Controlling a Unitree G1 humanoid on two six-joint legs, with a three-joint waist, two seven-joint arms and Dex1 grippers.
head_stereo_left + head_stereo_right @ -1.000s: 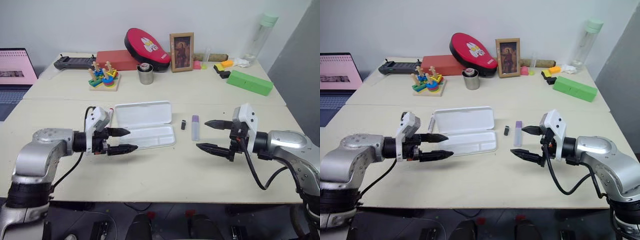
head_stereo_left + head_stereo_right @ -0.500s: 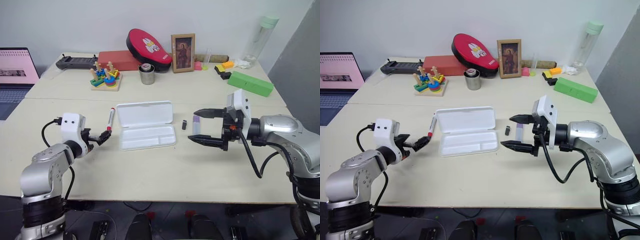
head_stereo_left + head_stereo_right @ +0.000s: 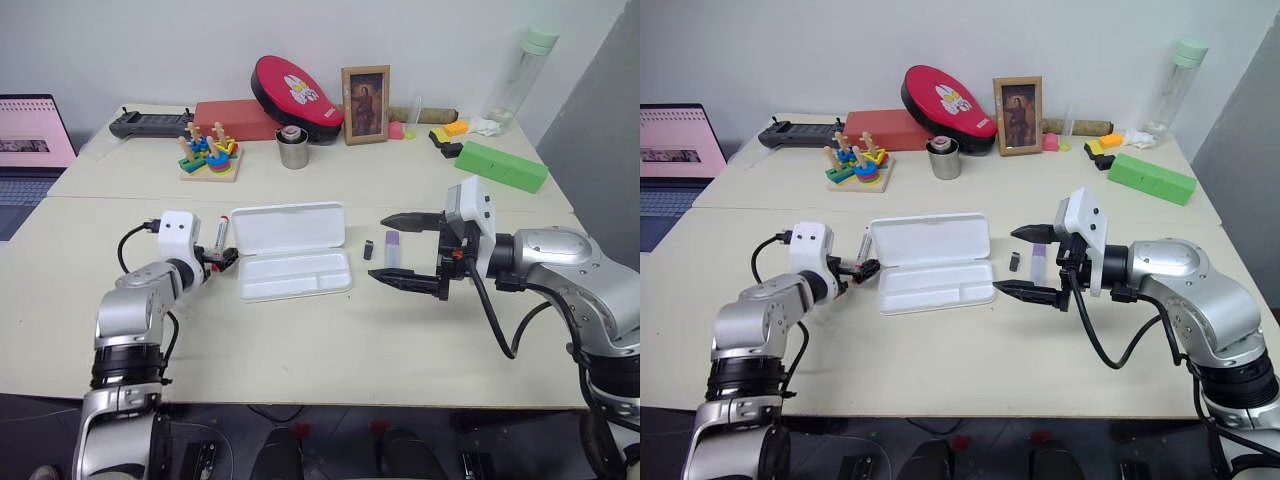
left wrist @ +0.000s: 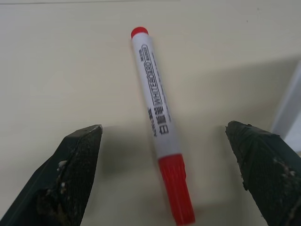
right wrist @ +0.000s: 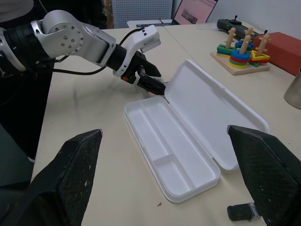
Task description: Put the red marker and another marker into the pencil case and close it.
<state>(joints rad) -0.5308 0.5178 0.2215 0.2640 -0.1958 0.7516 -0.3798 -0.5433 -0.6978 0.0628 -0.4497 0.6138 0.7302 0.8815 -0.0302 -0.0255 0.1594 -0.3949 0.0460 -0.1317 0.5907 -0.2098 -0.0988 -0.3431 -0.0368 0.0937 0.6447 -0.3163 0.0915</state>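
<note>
In the left wrist view the left gripper (image 4: 165,176) has its jaws wide open and empty around the slim white red-capped marker (image 4: 159,122). It lies on the bench (image 3: 300,340), long axis running away from them, marked "WHITEBOARD MARKER". The right gripper (image 3: 405,250), mid-frame, is open, empty. The open white plastic pencil case (image 3: 295,274) lies between them.

Red marker (image 4: 158,132) barrel: black print "WHITEBOARD MARKER", smaller characters beside it unreadable.

Back of table: laptop (image 3: 30,140), black controller (image 3: 150,123), stacking toy (image 3: 210,155), red box (image 3: 235,118), red pad (image 3: 295,95), metal cup (image 3: 292,148), framed picture (image 3: 363,104), bottle (image 3: 522,72), green block (image 3: 498,165). Small black object (image 3: 367,249) mid-table.
</note>
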